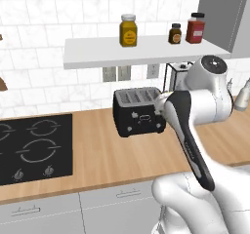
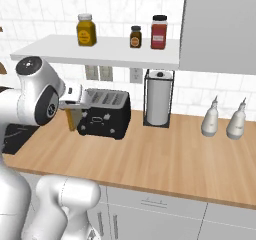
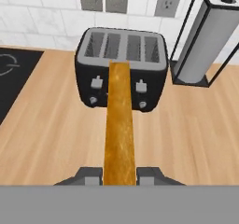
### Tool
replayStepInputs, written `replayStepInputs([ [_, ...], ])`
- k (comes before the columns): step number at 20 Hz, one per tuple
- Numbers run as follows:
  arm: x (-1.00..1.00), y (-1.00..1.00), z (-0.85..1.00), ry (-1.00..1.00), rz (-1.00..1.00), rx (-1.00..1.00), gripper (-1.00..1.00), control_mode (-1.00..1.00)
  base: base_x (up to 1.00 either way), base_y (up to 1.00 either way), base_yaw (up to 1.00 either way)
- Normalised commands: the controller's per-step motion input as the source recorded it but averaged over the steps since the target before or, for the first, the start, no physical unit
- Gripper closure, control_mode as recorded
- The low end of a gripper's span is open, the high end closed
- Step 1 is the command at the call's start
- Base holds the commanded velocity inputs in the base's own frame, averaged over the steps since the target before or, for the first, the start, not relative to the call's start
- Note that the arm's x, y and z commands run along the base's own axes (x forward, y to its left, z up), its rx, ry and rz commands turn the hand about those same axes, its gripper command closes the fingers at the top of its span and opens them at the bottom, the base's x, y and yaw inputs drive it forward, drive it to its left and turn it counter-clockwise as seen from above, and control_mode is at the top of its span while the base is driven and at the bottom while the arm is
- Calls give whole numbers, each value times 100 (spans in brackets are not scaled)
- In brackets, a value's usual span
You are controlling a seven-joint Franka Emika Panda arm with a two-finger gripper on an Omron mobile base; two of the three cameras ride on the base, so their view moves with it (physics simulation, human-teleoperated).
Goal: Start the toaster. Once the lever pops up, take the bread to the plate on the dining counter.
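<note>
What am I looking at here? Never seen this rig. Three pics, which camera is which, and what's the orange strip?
It's a simulated kitchen with a white robot arm on a driving base. Two pictures come from cameras on the base, behind the arm's left and right. The third looks along the gripper from the hand. The orange strip is the bread, a slice seen edge-on, clamped between the fingers. Ahead on the wood counter stands the black toaster, with a paper towel holder beside it and a black hob on the other side.

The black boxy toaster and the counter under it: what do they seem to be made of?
The black boxy toaster looks like glossy black plastic or painted metal with a pale, metal-like top; the render leaves this open. The light wooden counter seems to be matte wood, given its faint grain lines.
</note>
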Motion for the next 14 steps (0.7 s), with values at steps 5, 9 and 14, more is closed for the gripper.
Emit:
replayStepInputs([
  [5,-40,-33,-18,0,-1,3,100,-100,0,0,0],
  [9,-10,-5,0,0,-1,0,100,-100,0,0,0],
  [14,-12,-3,0,0,-1,0,100,-100,0,0,0],
])
